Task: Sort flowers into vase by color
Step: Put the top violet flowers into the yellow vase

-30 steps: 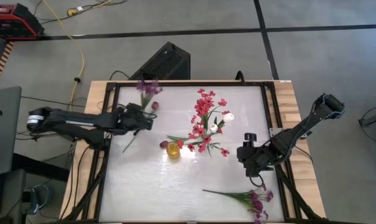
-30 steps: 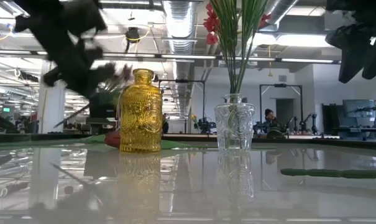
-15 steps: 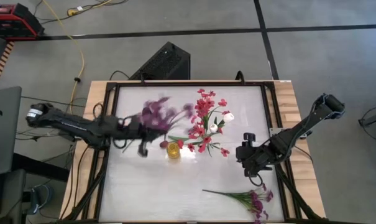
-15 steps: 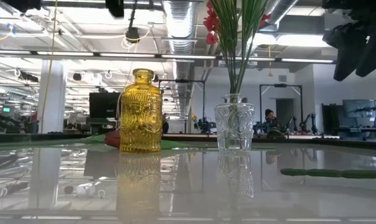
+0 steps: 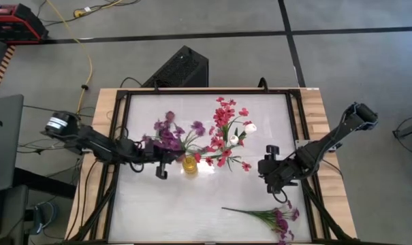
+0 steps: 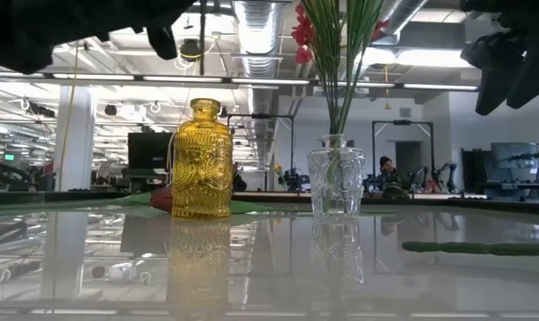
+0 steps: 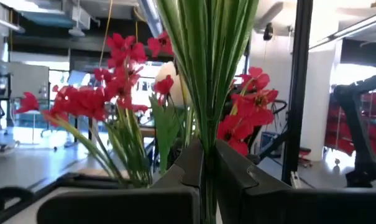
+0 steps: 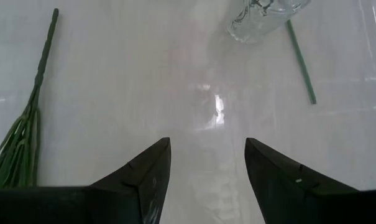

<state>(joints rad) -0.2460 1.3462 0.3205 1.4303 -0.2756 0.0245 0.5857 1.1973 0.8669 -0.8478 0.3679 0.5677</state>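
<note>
My left gripper is shut on a purple spray, just left of the yellow vase. The spray's blossoms spread above and beside the vase mouth. A clear vase holds red-pink sprays and white buds by their stems. Another purple spray lies flat near the table's near right corner. My right gripper hovers open above bare table, right of the clear vase. My left gripper pinches the purple spray's bundle of green stems between its two fingers. The fingers lie across the stems, which rise upright from the hold. The spray is lifted clear of the table. The stems' lower end is hidden by the fingers.
A loose green stem lies on the table beside the clear vase's base. A dark-red bloom lies left of the yellow vase. A black frame borders the white table. Bare table spreads along the near side.
My left gripper has swung from the table's far left toward the yellow vase, rising out of the low view. The purple spray it carries has been lifted and turned from slanting across the table to upright beside the vase. My right arm has kept still.
</note>
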